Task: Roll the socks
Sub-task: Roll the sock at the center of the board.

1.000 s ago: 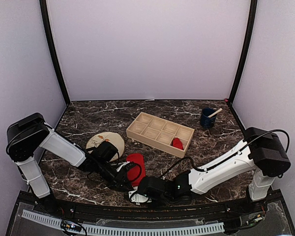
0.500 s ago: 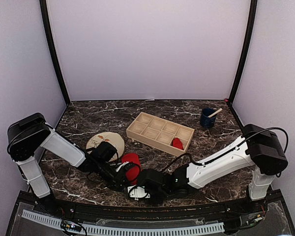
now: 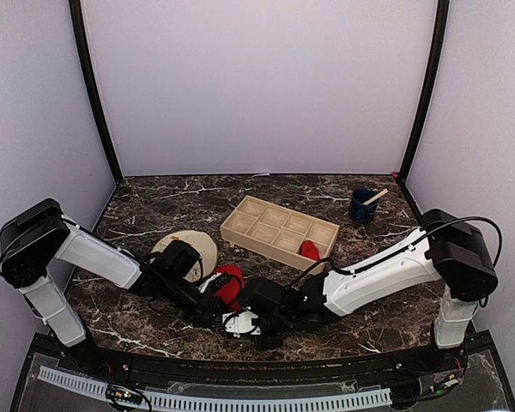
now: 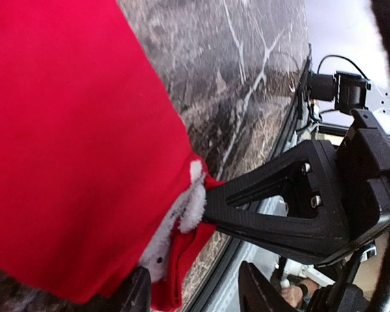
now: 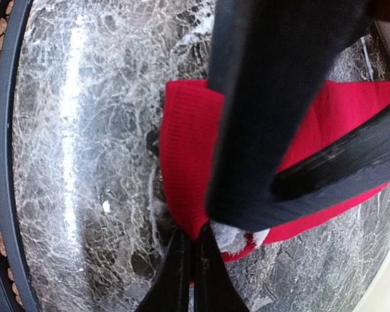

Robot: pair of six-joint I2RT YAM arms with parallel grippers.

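Observation:
One red sock (image 3: pixel 229 281) with a white fluffy patch lies bunched on the marble near the front edge. In the right wrist view my right gripper (image 5: pixel 195 239) is shut, pinching this sock (image 5: pixel 188 143) at its near hem. From the top it sits just right of the bundle, right gripper (image 3: pixel 240 312). My left gripper (image 4: pixel 195 294) is open, its fingers (image 4: pixel 135 296) standing wide apart around the hem of the sock (image 4: pixel 71 143), without gripping it. Seen from above, the left gripper (image 3: pixel 211 300) is at the bundle's left side. A second red sock (image 3: pixel 310 250) rests in a tray compartment.
A wooden compartment tray (image 3: pixel 266 221) stands behind the sock. A beige leaf-pattern plate (image 3: pixel 197 246) lies left of it, partly under the left arm. A blue cup (image 3: pixel 361 207) with a stick is at the back right. The table's front rail (image 5: pixel 6 195) runs close by.
The sock has gone from a longer strip to a shorter bunched bundle. My left gripper has opened and let go. My right gripper has shut on the hem.

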